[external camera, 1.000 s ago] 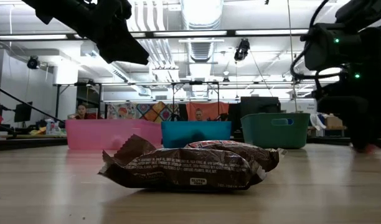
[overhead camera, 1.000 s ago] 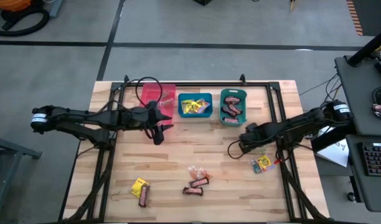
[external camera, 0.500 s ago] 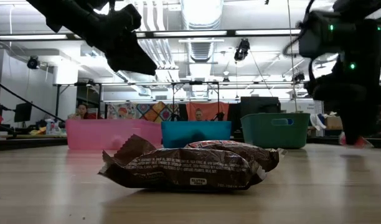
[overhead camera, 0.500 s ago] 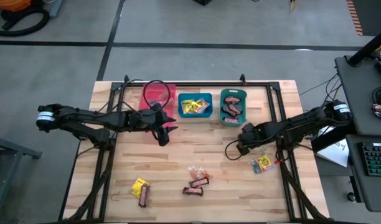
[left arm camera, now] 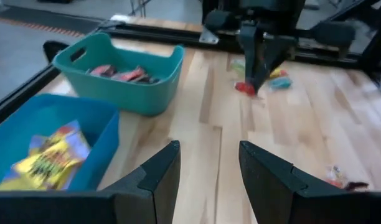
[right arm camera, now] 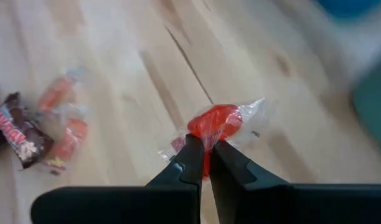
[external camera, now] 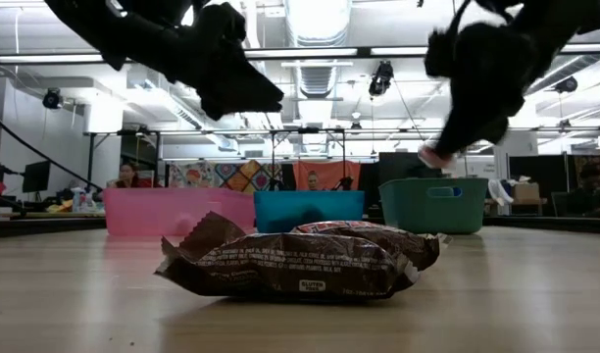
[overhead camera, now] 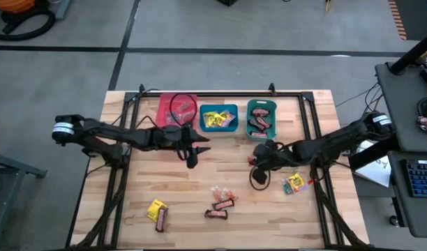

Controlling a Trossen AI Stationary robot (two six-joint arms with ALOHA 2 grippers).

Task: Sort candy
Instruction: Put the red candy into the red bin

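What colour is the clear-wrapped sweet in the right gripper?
Red clear-wrapped sweet, pinched by the right gripper; clearest in the right wrist view.

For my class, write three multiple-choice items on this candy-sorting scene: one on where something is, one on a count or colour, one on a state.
1. Where is the red clear-wrapped candy?
A. in the pink bin
B. between the right gripper's fingers
C. flat on the table

2. How many bins stand in the row at the table's far edge?
A. two
B. three
C. four

3. How is the left gripper?
A. open and empty
B. shut on a bar
C. inside a bin

Key: 1 B, the right gripper pinches it above the table. 2 B, a pink bin, a blue bin and a teal bin. 3 A, its fingers stand apart with nothing between.
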